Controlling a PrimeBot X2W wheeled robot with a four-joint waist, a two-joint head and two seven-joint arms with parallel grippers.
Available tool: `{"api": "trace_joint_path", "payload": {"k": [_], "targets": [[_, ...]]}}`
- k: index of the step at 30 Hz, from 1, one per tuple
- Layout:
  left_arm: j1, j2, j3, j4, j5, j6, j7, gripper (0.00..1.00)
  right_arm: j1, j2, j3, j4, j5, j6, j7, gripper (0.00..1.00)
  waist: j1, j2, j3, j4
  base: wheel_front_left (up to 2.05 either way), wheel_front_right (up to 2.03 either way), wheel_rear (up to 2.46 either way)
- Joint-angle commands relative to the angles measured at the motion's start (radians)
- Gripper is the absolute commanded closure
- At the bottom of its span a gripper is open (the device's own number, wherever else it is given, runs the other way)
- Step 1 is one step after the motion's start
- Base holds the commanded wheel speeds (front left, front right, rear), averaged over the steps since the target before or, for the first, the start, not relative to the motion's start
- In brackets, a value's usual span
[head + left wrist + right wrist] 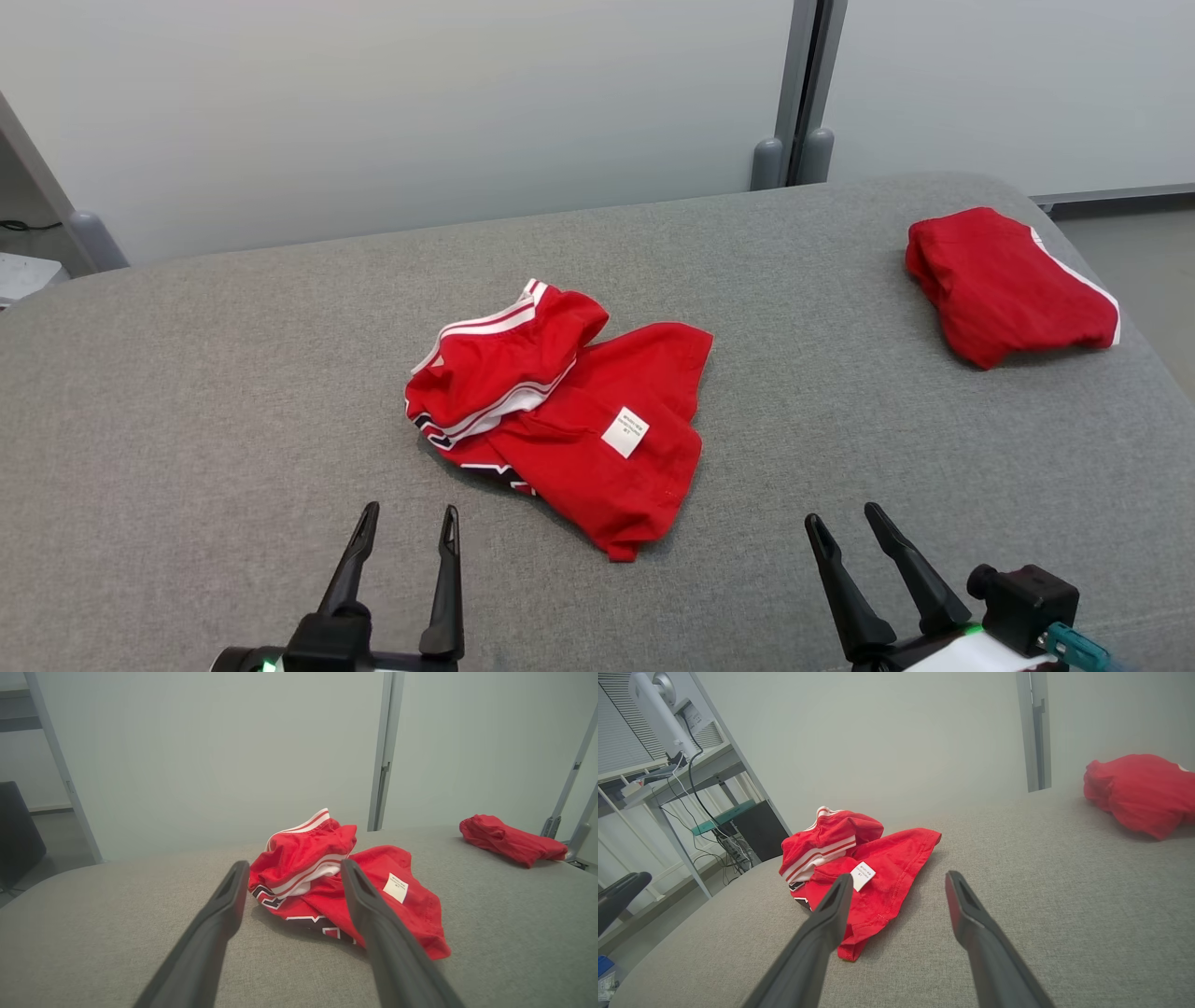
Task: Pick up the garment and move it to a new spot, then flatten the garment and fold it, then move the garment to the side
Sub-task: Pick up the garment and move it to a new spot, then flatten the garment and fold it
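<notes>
A crumpled red garment point(569, 411) with white stripes and a white label lies in the middle of the grey padded table point(233, 373). The left wrist view has the garment point(369, 882) just beyond the fingertips, and the right wrist view has the garment point(873, 868) ahead to the left. My left gripper point(408, 521) hovers open at the near edge, short of the garment's left side. Off to the near right, my right gripper point(845, 523) is open as well, apart from the cloth. Both hold nothing.
A second red garment point(1008, 285), folded, rests at the table's far right corner. Behind the table stands a pale partition wall with a grey post point(803, 93). A desk with cables point(691, 765) stands off to the left side.
</notes>
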Motion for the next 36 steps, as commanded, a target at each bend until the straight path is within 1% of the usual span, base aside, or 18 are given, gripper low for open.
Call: {"api": "trace_joint_path", "payload": {"k": [1, 6, 9, 13, 17, 21, 24, 30, 36], "targets": [[-0.027, 0.002, 0.02, -0.024, 0.031, 0.008, -0.006, 0.0, -0.018, -0.005, 0.018, -0.017, -0.011, 0.0, -0.003, 0.0, 0.0, 0.0, -0.002, -0.002, 0.0, 0.0, 0.0], [-0.059, 0.002, 0.003, -0.008, 0.081, 0.007, -0.006, 0.0, -0.022, -0.005, 0.019, -0.017, -0.012, 0.0, -0.003, 0.0, 0.0, 0.0, 0.0, -0.009, 0.0, 0.0, 0.0], [-0.102, 0.002, -0.022, 0.014, 0.087, 0.009, -0.006, 0.0, -0.025, -0.005, 0.018, -0.017, -0.013, 0.0, -0.003, 0.0, 0.0, 0.0, 0.005, -0.014, 0.0, 0.0, 0.0], [-0.18, 0.002, -0.079, 0.091, 0.085, 0.006, -0.006, 0.0, -0.031, -0.008, 0.025, -0.017, -0.014, 0.0, -0.003, 0.0, 0.0, 0.0, 0.019, -0.022, 0.0, 0.0, 0.0], [-0.273, 0.002, -0.129, 0.189, 0.053, 0.009, -0.006, 0.0, -0.038, -0.015, 0.039, -0.01, -0.019, 0.0, -0.003, 0.0, 0.0, 0.0, 0.029, -0.028, 0.0, 0.0, 0.0], [-0.363, 0.002, -0.179, 0.291, 0.019, 0.023, -0.006, 0.0, -0.049, -0.019, 0.045, -0.013, -0.016, 0.0, -0.003, 0.0, 0.0, 0.0, 0.051, -0.033, 0.0, 0.0, 0.0], [-0.437, 0.002, -0.215, 0.365, 0.001, 0.042, -0.006, 0.0, -0.064, -0.024, 0.052, -0.013, -0.013, 0.0, -0.003, 0.0, 0.0, 0.0, 0.072, -0.04, 0.0, 0.0, 0.0], [-0.561, 0.002, -0.256, 0.475, -0.022, 0.123, -0.006, 0.0, -0.103, -0.029, 0.076, -0.01, -0.003, 0.0, -0.003, 0.0, 0.0, 0.0, 0.133, -0.066, 0.0, 0.0, 0.0], [-0.676, 0.002, -0.285, 0.574, -0.062, 0.165, -0.006, 0.0, -0.162, -0.027, 0.105, -0.006, 0.007, 0.0, -0.003, 0.0, 0.0, 0.0, 0.201, -0.092, 0.0, 0.0, 0.0]]}}
